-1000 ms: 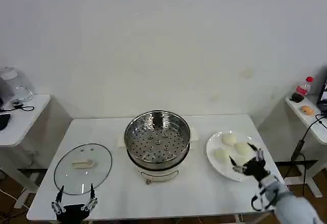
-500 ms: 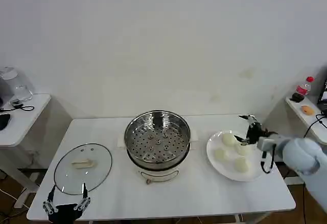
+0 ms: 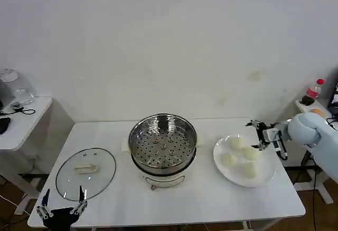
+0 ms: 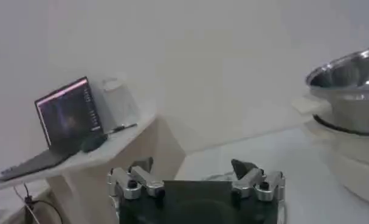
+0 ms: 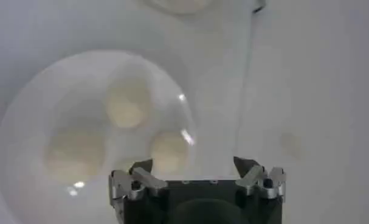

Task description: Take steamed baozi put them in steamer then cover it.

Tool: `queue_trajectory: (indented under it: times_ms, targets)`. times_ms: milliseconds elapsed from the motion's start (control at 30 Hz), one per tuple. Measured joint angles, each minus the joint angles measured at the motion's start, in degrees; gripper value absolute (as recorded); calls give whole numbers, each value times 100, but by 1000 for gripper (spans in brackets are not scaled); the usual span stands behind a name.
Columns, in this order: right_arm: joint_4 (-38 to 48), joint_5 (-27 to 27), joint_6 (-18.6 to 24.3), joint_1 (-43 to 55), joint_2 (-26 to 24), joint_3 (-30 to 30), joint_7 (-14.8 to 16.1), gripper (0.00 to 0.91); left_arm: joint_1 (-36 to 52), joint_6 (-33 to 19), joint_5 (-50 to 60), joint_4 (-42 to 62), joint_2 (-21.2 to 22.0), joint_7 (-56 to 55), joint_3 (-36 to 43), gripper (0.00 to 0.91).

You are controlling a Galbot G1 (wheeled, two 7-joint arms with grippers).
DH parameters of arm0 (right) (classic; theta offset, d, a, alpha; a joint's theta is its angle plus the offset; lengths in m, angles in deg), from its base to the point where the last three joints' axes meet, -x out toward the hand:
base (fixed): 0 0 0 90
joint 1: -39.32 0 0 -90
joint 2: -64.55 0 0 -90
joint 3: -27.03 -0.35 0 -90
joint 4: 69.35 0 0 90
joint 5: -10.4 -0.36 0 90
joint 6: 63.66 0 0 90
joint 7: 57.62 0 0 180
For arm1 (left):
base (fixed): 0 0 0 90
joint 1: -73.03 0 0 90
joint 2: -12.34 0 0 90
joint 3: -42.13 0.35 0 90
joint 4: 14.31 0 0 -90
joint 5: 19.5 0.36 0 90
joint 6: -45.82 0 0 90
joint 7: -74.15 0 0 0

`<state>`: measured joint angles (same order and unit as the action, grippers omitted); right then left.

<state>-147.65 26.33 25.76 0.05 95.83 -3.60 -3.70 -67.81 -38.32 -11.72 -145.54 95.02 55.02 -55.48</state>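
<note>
right gripper fingers apart, above plate far rim | baozi four on plate | steamer mid-table, uncovered | cover on table | left gripper spread, table's near-left edge

Plain lab-like test room, bare white wall, white tables, laptop on side desk

White table carries 3 things in a row. Lid, clear glass w/ cream handle, lies flat at the robot's left end, near the front edge. Steamer on its white base stands at centre. White plate lies at the right end, just beside the steamer but apart from it, w/ 4 baozi on it, seen from above in the right wrist view.
</note>
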Motion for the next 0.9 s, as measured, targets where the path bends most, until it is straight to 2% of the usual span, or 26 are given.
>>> queue_trajectory:
  times_ms: [433, 900]
  targets:
    - [1459, 146, -95, 546, 1120, 502, 115, 907, 8, -6, -38, -25, 31, 2, -137, 907]
    - [2512, 675, -37, 500, 1886, 445, -38, 907, 54, -10, -130, 1, 31, -7, -228, 907]
